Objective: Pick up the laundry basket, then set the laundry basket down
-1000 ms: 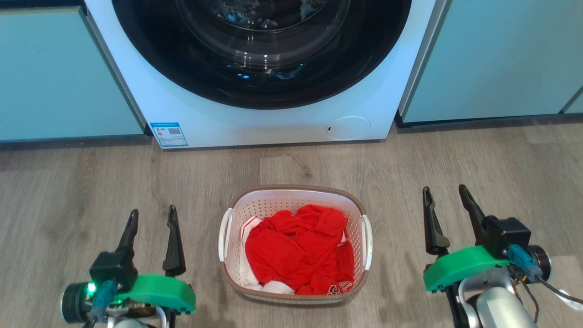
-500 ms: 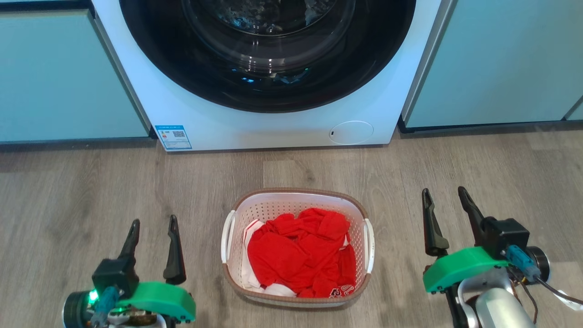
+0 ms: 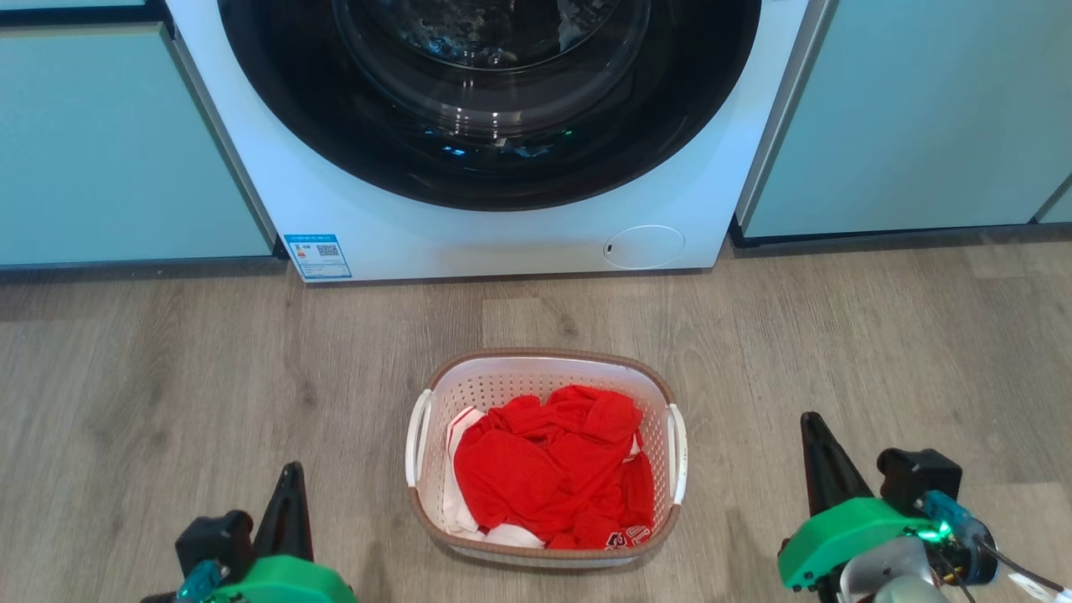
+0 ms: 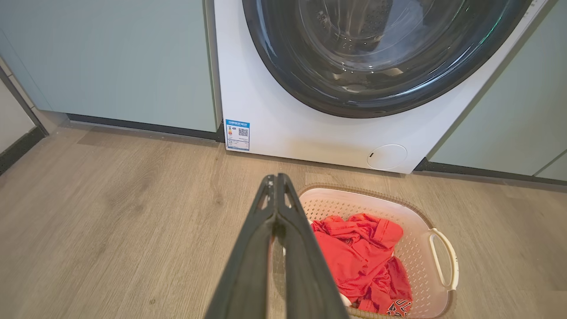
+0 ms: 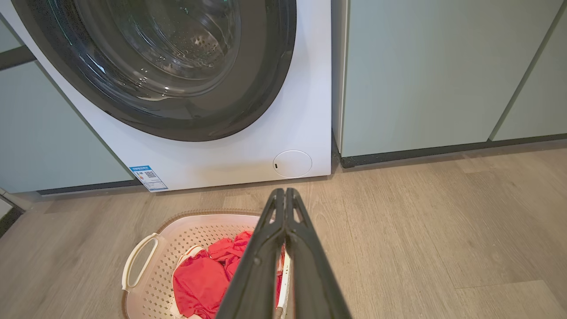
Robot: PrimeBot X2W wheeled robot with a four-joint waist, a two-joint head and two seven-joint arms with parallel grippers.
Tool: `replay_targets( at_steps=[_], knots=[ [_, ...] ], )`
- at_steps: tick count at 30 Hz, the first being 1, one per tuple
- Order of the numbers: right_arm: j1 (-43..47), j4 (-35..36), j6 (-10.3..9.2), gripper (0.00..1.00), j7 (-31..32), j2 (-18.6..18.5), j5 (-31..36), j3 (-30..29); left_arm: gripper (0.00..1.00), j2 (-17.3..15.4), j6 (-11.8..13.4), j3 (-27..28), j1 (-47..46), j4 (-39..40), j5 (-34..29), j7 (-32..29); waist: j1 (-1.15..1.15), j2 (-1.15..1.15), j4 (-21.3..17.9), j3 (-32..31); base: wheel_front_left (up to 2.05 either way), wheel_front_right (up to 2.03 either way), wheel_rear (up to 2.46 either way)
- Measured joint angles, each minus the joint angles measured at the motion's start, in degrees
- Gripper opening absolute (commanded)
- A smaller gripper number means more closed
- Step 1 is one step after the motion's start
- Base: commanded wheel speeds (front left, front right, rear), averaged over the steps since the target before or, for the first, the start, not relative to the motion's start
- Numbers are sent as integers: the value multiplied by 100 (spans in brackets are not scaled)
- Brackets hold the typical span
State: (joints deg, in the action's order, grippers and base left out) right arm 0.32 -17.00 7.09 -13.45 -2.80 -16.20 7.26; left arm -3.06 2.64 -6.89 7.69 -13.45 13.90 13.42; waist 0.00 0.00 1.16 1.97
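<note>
The laundry basket stands on the wood floor in front of the washing machine. It is white and perforated, with a brown rim, two white side handles and red and white clothes inside. My left gripper hangs low at the basket's left, apart from it, fingers pressed together and empty. My right gripper hangs at the basket's right, also shut and empty. In the left wrist view the shut fingers cover the near side of the basket. In the right wrist view the shut fingers overlap the basket.
A white front-loading washing machine with a dark round door stands just behind the basket. Pale teal cabinets flank it on both sides. Bare wood floor lies around the basket and under both grippers.
Both grippers have gone from open to shut, with nothing between the fingers. Both have dropped lower in the head view. The basket has stayed where it was.
</note>
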Motion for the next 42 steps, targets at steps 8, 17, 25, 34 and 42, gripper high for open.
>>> replay_targets(
  at_steps=[8, 17, 25, 34, 42],
  knots=[
    [-2, 0, 0, 0, 110, -2, -541, -44, 0, -1, -62, 15, -79, -7, 549, -129, 0, 0, -8, -12, 0, 0, 0],
    [-9, 2, 0, 0, 211, -11, -1140, -135, 0, -4, -113, 52, -111, -36, 1160, -243, 0, 0, -17, -26, 0, 0, 0],
    [-16, 14, 0, 0, 334, -15, -1674, -192, 0, -9, -172, 145, -215, -42, 1702, -366, 0, 0, -25, -38, 0, 0, 0],
    [-39, 25, 0, 0, 454, -24, -2263, -281, 0, -12, -269, 202, -260, -54, 2307, -488, 0, 0, -33, -51, 0, 0, 0],
    [-71, 27, 0, 0, 587, -62, -2795, -360, 0, -15, -332, 245, -332, -62, 2843, -631, 0, 0, -41, -64, 0, 0, 0]
  ],
)
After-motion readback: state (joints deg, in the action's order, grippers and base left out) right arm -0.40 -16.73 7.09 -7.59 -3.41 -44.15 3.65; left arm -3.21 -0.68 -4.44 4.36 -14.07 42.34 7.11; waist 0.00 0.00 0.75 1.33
